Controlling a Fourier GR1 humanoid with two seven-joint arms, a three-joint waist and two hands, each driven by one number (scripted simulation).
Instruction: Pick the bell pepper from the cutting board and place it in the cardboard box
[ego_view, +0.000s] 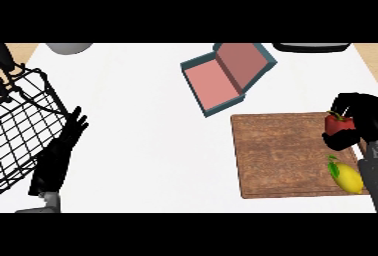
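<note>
Left hand (72, 131) — black, fingers straight and pointing up the view, resting at the left side; its forearm enters from the lower left edge. Right hand (350, 125) — black, at the right edge, fingers and thumb curled round the bell pepper (338, 123); the grey forearm runs down along the right margin.

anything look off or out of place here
Nothing spilled or damaged. The open cardboard box sits askew to the cutting board. The right hand curls round the red bell pepper; a lemon lies near the board's corner.
</note>
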